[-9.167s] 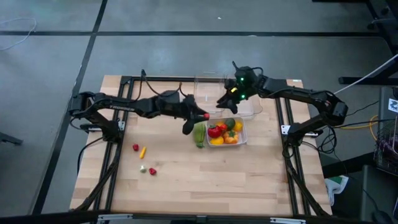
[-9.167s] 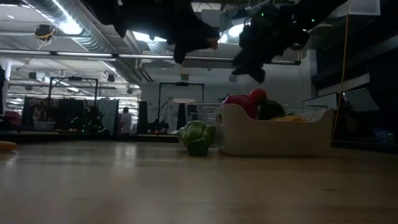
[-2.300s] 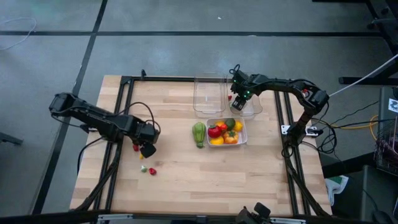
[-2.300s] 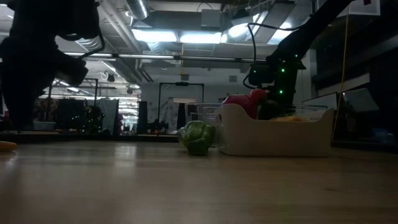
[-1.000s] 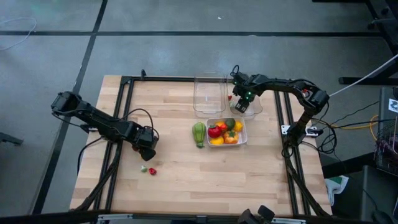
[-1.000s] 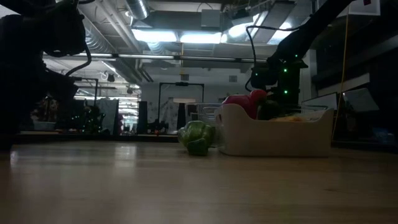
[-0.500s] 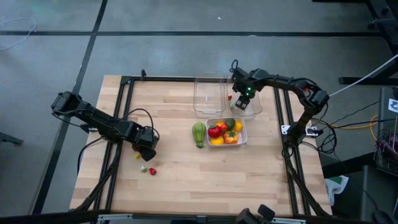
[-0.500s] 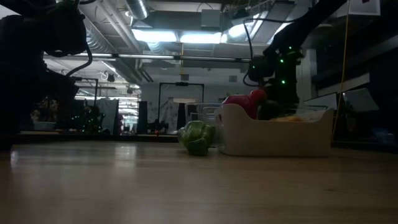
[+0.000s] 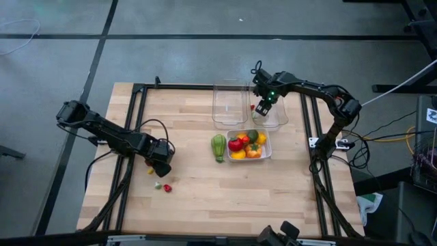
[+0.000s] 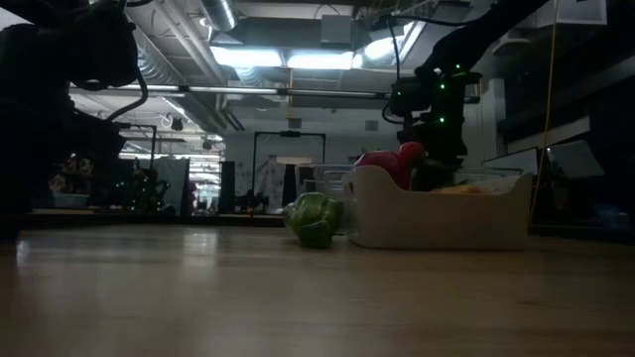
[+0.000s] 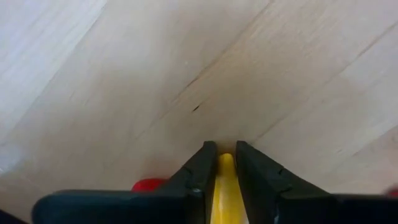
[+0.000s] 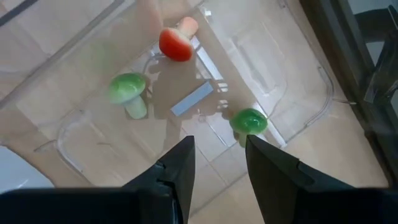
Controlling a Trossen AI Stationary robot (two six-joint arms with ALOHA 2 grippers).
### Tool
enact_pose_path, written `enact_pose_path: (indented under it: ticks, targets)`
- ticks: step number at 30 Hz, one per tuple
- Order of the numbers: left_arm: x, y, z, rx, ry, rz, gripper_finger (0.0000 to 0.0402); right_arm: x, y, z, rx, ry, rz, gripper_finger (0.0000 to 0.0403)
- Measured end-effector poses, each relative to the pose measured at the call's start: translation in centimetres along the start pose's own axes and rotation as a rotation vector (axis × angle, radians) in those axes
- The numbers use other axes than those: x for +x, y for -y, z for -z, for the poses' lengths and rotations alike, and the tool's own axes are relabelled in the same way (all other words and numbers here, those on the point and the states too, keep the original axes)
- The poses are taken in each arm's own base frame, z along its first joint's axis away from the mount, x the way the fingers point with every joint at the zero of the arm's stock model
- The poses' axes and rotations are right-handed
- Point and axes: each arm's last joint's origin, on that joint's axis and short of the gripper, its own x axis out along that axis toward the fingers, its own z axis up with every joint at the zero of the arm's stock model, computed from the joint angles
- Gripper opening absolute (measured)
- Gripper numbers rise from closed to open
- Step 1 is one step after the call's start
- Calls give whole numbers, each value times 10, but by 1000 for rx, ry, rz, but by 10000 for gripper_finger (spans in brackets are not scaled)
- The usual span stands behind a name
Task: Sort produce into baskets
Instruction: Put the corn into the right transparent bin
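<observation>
**Left gripper pinches a yellow piece low on the table**

The left gripper (image 11: 221, 163) is down on the table (image 9: 205, 198), its fingers (image 11: 198, 171) pressed onto a slim yellow piece (image 11: 224, 186) whose long axis runs along the fingers, tip pointing forward between them. A red bit (image 11: 149, 185) lies just beside it. From above, this gripper (image 9: 162, 166) sits at 9 o'clock of the whitish basket (image 9: 266, 145), well apart. More small bits (image 9: 162, 186) lie near, at 6 o'clock of the gripper.

The long green ribbed piece (image 9: 218, 147) lies touching the whitish basket's 9 o'clock side, long axis 12 to 6.

The right gripper (image 12: 216, 158), fingers spread and empty, hangs over a clear basket (image 12: 292, 106) holding a red mushroom (image 12: 176, 42) and two green pieces (image 12: 127, 90). The other clear basket (image 9: 229, 102) stands beside it
</observation>
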Motion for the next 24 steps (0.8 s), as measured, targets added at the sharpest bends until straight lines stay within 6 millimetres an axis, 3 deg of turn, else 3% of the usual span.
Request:
enact_pose_path:
  ticks: [8,17,24]
  targets:
    - [-5,5,-2,27,9,15,7,0,0,0,-9,2,0,143]
    - [-13,12,-5,38,26,45,5,0,0,-1,-11,8,-4,143]
    - [-27,24,-14,45,71,117,6,0,-4,-3,-11,48,-132,143]
